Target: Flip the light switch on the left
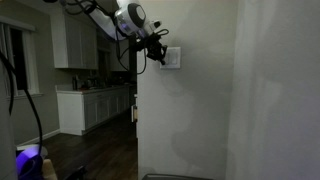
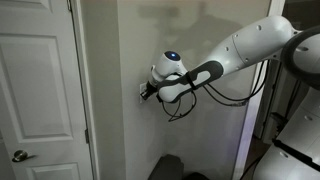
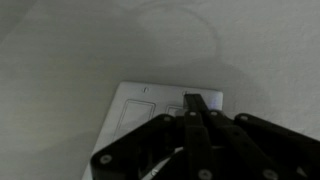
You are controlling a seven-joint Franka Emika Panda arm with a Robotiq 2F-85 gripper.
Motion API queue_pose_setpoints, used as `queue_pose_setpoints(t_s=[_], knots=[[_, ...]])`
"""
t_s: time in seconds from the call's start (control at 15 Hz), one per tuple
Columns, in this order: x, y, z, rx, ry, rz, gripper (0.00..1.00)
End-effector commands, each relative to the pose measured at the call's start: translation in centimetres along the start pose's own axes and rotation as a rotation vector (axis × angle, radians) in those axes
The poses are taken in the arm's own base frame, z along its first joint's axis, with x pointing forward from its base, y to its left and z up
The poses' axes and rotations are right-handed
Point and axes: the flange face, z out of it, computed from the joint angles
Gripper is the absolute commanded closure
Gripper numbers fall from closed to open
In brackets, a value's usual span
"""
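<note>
A small white two-rocker wall plate [image 3: 150, 93] sits on the pale wall and also shows in an exterior view [image 1: 173, 57]. The light switch, its left-hand rocker [image 3: 131, 120], is partly hidden behind my fingers in the wrist view. The right-hand rocker [image 3: 173, 111] is in plain sight. My gripper [image 3: 193, 100] is shut, with both black fingers pressed together. Its tip lies over the plate's left part, near the bottom edge. In both exterior views the gripper [image 1: 160, 55] [image 2: 146, 93] is at the wall by the plate. I cannot tell whether it touches.
The wall ends in a corner just left of the plate, with a doorway to a kitchen with white cabinets [image 1: 75, 40] and a counter [image 1: 95, 95]. A white panel door [image 2: 40, 80] with a knob [image 2: 18, 155] stands beside the wall. A dark object [image 2: 170, 168] is low down.
</note>
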Motion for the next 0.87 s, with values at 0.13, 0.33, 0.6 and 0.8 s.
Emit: queue_pose_setpoints(t_s=[0.13,0.33,0.6,0.8], knots=[[-1.5,-0.1,-0.3,-0.017,-0.093,-0.013,1.0],[-1.9,0.0,-0.3,-0.021,-0.126,-0.012,1.0],[-2.0,0.0,-0.1,-0.018,-0.145,-0.011,1.0],[-2.1,-0.2,0.0,-0.005,-0.151,-0.015,0.79]])
